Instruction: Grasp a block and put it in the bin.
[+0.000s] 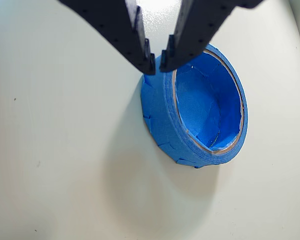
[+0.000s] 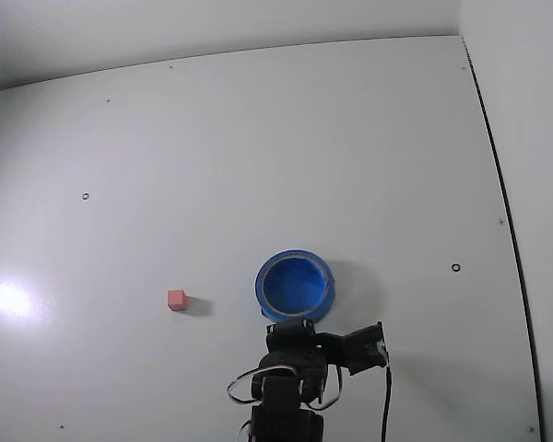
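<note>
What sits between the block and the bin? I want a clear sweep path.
Nothing: the fixed view shows only bare white table between the block and the bin.

arm: one black arm, seen at the bottom centre of the fixed view, folded low over its base | gripper: enters the wrist view from the top edge, pointing down | jaws: nearly together, a thin gap between the tips, nothing held | fingers: black, perforated inner faces
</note>
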